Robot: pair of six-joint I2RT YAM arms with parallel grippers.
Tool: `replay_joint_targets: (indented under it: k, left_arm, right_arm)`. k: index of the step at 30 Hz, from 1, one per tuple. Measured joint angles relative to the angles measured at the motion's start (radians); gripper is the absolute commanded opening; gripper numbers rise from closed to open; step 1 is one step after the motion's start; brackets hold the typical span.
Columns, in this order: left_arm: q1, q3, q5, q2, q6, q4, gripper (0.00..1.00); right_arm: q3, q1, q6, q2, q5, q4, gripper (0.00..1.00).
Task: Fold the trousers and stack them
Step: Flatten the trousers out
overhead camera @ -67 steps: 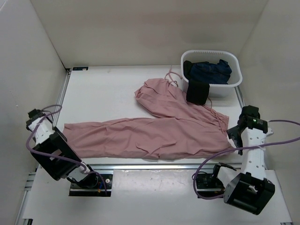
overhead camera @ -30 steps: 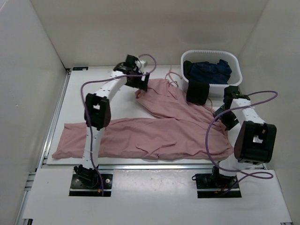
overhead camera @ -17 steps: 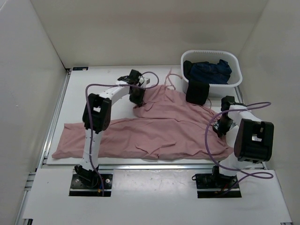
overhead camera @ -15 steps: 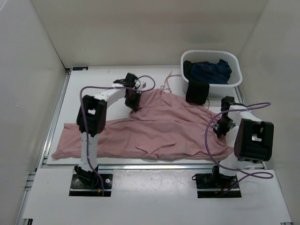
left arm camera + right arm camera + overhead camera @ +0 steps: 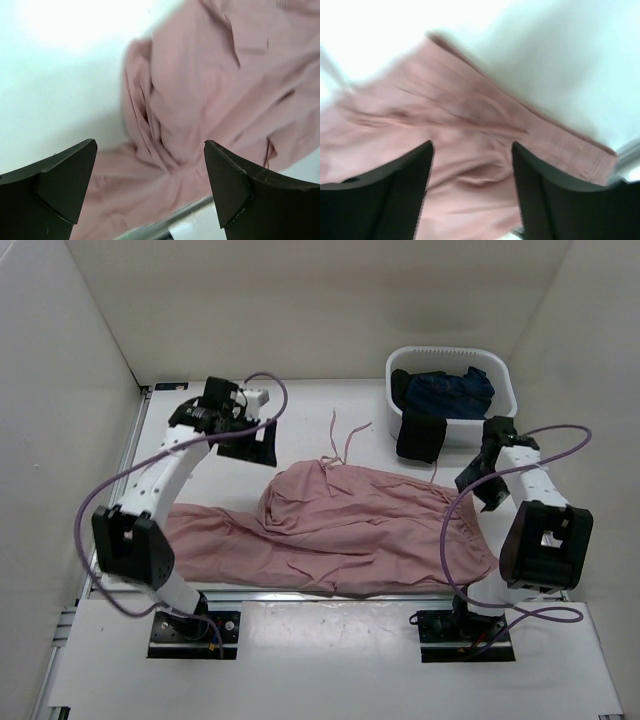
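Observation:
The dusty-pink trousers (image 5: 350, 525) lie across the table's near half, one leg folded down over the other and the folded end bunched at the left (image 5: 285, 495). Their thin drawstrings (image 5: 335, 435) trail toward the back. My left gripper (image 5: 245, 445) hangs open behind and left of the bunched end, holding nothing. In the left wrist view the gripper (image 5: 149, 145) looks down on the rumpled trousers (image 5: 200, 85). My right gripper (image 5: 478, 488) hovers open over the trousers' right end. In the right wrist view the gripper (image 5: 472, 145) is above the waistband (image 5: 555, 135).
A white basket (image 5: 450, 351) stands at the back right with a dark navy garment (image 5: 450, 390) inside and a black cloth (image 5: 420, 435) draped over its front. White walls close in the left, back and right. A metal rail (image 5: 330, 593) runs along the table's near edge.
The left gripper let go of the upper leg and lifted away. That leg now lies folded nearer over the other. The right gripper opened and rose slightly.

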Motion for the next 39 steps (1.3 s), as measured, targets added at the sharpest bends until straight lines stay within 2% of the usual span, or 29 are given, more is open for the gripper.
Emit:
replay_joint_targets:
  k: [1, 3, 6, 11, 13, 15, 16, 17, 19, 20, 23, 27, 29, 30, 31, 33, 35, 36, 37, 39]
  left_arm:
    - [0.017, 0.053, 0.007, 0.045, 0.000, 0.010, 1.00]
    - [0.027, 0.144, 0.029, 0.159, 0.000, 0.029, 1.00]
    - [0.015, 0.240, 0.072, 0.354, 0.000, 0.044, 1.00]
    - [-0.046, 0.257, 0.111, 0.559, 0.000, 0.004, 1.00]
    - [-0.067, 0.241, 0.126, 0.581, -0.002, -0.022, 0.87]
    - [-0.084, 0.232, 0.159, 0.583, -0.005, -0.051, 0.66]
    - [-0.086, 0.231, 0.178, 0.582, -0.002, -0.064, 0.29]
    - [-0.086, 0.230, 0.191, 0.582, -0.008, -0.074, 0.14]
    - [-0.084, 0.225, 0.191, 0.582, -0.003, -0.087, 0.14]
    - [-0.082, 0.225, 0.175, 0.582, -0.001, -0.095, 0.14]
    - [-0.064, 0.262, 0.090, 0.582, -0.003, -0.121, 0.14]
    - [-0.006, 0.493, -0.058, 0.571, -0.006, -0.098, 0.14]
    - [-0.020, 0.569, -0.114, 0.524, -0.006, -0.058, 0.21]
    - [-0.037, 0.560, -0.154, 0.471, -0.005, -0.031, 0.24]
    - [-0.065, 0.528, -0.185, 0.410, -0.005, -0.014, 0.29]
    - [-0.179, 0.406, -0.222, 0.253, -0.003, -0.005, 0.57]
    - [-0.341, 0.285, -0.180, 0.147, 0.003, -0.045, 0.77]
    - [-0.433, 0.237, -0.135, 0.128, 0.002, -0.077, 0.80]
    - [-0.515, 0.199, -0.080, 0.132, 0.002, -0.115, 0.88]
    - [-0.626, 0.141, 0.033, 0.188, 0.005, -0.195, 0.93]
  right_arm:
    - [0.038, 0.000, -0.004, 0.003, 0.000, 0.013, 0.76]
    - [0.096, 0.000, -0.005, 0.012, -0.003, 0.049, 0.79]
    - [0.161, 0.000, 0.004, 0.077, -0.023, 0.102, 0.79]
    - [0.177, 0.000, 0.043, 0.249, -0.060, 0.142, 0.79]
    - [0.157, 0.001, 0.061, 0.298, -0.078, 0.148, 0.73]
    - [0.143, 0.006, 0.070, 0.323, -0.084, 0.152, 0.61]
    - [0.143, 0.008, 0.076, 0.322, -0.083, 0.151, 0.56]
    - [0.143, 0.009, 0.079, 0.322, -0.086, 0.152, 0.38]
    - [0.143, 0.016, 0.082, 0.323, -0.090, 0.147, 0.10]
    - [0.143, 0.021, 0.088, 0.323, -0.097, 0.148, 0.00]
    - [0.143, 0.032, 0.097, 0.320, -0.109, 0.149, 0.00]
    - [0.118, 0.066, 0.098, 0.268, -0.169, 0.164, 0.00]
    - [0.112, 0.109, 0.095, 0.206, -0.184, 0.170, 0.00]
    - [0.111, 0.130, 0.087, 0.167, -0.179, 0.172, 0.00]
    - [0.111, 0.146, 0.074, 0.128, -0.160, 0.171, 0.00]
    - [0.110, 0.167, 0.056, 0.071, -0.112, 0.161, 0.00]
    - [0.110, 0.179, 0.043, 0.054, -0.080, 0.152, 0.00]
    - [0.108, 0.182, 0.040, 0.055, -0.067, 0.146, 0.00]
    - [0.098, 0.182, 0.039, 0.056, -0.055, 0.143, 0.00]
    - [0.075, 0.173, 0.037, 0.058, -0.034, 0.126, 0.00]
